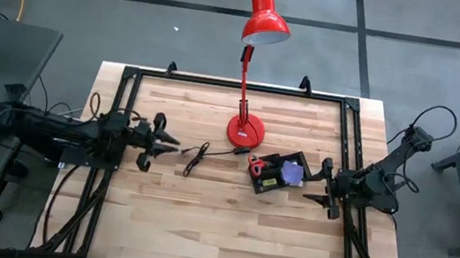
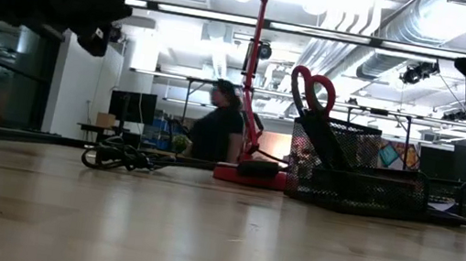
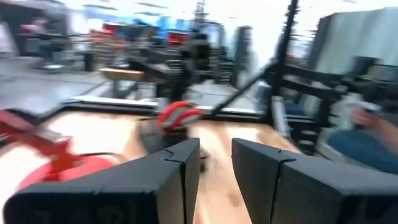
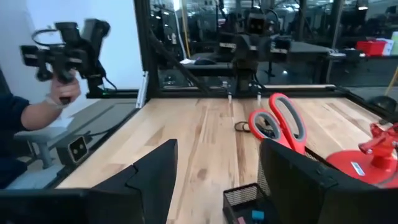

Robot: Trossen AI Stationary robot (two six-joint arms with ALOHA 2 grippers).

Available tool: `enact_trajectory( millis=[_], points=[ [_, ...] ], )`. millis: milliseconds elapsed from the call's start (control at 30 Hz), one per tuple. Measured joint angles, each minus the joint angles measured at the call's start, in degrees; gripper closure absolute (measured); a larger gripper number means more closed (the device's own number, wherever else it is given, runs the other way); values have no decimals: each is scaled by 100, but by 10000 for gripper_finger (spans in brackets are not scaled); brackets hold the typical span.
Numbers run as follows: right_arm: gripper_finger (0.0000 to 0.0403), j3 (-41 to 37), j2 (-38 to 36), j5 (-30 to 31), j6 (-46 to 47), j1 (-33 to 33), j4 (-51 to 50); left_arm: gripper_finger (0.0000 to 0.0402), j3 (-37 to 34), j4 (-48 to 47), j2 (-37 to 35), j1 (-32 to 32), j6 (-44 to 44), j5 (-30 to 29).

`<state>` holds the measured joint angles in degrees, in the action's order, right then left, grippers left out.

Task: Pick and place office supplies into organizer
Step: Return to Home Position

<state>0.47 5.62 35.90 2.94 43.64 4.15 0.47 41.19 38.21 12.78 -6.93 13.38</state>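
The black mesh organizer (image 1: 270, 177) stands on the table right of centre. Red-handled scissors (image 2: 313, 92) stand in its taller cup with their handles up. A purple sticky-note pad (image 1: 293, 173) lies in one compartment. My left gripper (image 1: 176, 147) hovers over the table's left part, pointing level toward the organizer; its fingers (image 3: 186, 163) stand a little apart with nothing between them. My right gripper (image 1: 316, 185) hovers just right of the organizer (image 4: 249, 199), partly open and empty. It points level toward the table's left edge, with the scissors (image 4: 280, 121) ahead of it.
A red desk lamp stands on its round base (image 1: 246, 131) just behind the organizer, its head (image 1: 266, 22) reaching past the far edge. A thin black coiled cable (image 1: 195, 158) lies between my left gripper and the organizer. A black frame (image 1: 236, 85) rims the table. People show in the room.
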Motion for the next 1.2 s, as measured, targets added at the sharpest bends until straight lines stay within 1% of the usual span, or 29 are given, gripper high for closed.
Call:
enact_trajectory(
  millis=[167,233,300,400,500,567,633,700,800,900,967,1100,1200],
  points=[
    [180,0,-146,-135,-185,2,13,318,2,-1327,-911,-3,-109,-723],
    [181,0,-159,-9,-209,2,17,318,2,-1751,-1188,-3,-162,-822],
    [180,0,-159,179,-306,2,15,318,2,-1984,-1400,-3,-236,-816],
    [181,0,-159,346,-435,0,15,318,2,-2174,-1706,-5,-125,-641],
    [180,0,-206,129,-425,0,14,318,2,-2312,-2000,-4,30,-323],
    [181,0,-339,-354,-403,0,24,318,2,-2432,-2197,-5,67,-150],
    [180,0,-547,-1140,-451,0,-2,318,4,-2575,-2380,-7,1,-98],
    [180,3,-553,-1514,-480,5,60,318,4,-2735,-2508,-7,-83,-38],
    [182,4,-553,-1464,-434,-12,-39,318,5,-2807,-2679,-5,-125,267],
    [182,7,-557,-1677,-447,-15,-31,318,7,-2726,-2920,-5,-166,780],
    [182,28,-557,-1686,-442,-13,-122,318,7,-2817,-3155,-5,-188,851],
    [185,28,-557,-991,-540,-58,-54,318,7,-3003,-3496,-3,-101,825],
    [185,31,-557,-969,-585,-179,-62,318,7,-3007,-3658,-5,-76,1110]
  ],
)
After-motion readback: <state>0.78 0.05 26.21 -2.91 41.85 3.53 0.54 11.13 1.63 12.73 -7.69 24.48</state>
